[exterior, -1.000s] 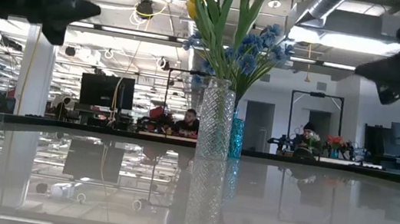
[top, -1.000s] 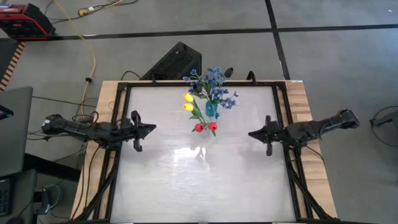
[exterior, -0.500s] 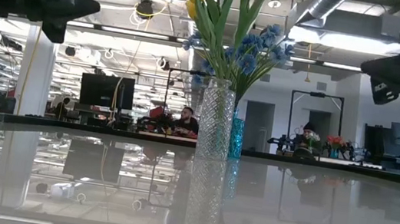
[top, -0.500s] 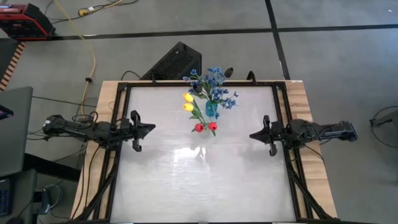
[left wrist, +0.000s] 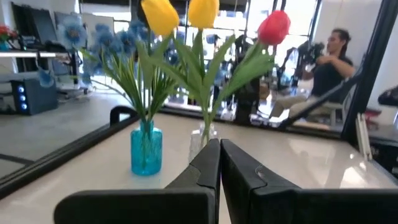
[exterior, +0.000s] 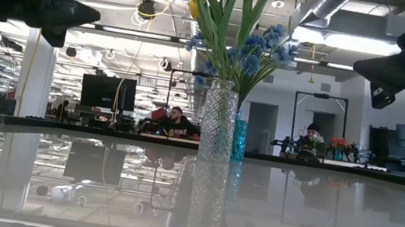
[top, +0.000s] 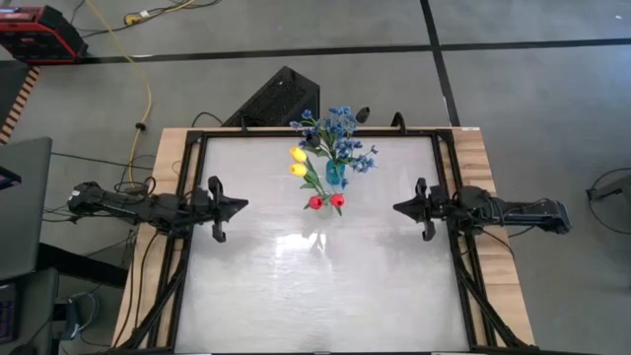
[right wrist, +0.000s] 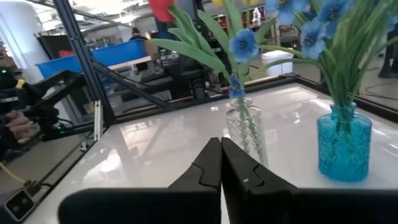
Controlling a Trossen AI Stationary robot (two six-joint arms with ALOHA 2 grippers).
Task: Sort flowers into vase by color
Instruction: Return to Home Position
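A small blue vase (top: 334, 175) stands in the far middle of the table and holds the blue blossoms (top: 338, 133). Just in front of it, a clear glass vase (exterior: 218, 121) holds two yellow tulips (top: 299, 162) and two red tulips (top: 326, 201). The high view hides the clear vase under its tulips. No dark blooms show. My left gripper (top: 242, 205) hovers shut near the table's left side, pointing at the vases. My right gripper (top: 396, 208) hovers shut near the right side, also pointing at them. In the wrist views, both vases (left wrist: 146, 149) (right wrist: 344, 143) stand beyond the shut fingertips (left wrist: 219, 152) (right wrist: 220, 149).
The glossy white table (top: 315, 286) has a dark frame rail (top: 187, 177) along its edges. Bare tabletop lies between the vases and the near edge. People sit in the room behind the table (exterior: 174, 121) (left wrist: 333, 59).
My right arm has swung: its rear part has moved toward the table's near edge, so the gripper now points more squarely toward the table's left. Its tip has stayed almost in place. The vases and flowers have not moved.
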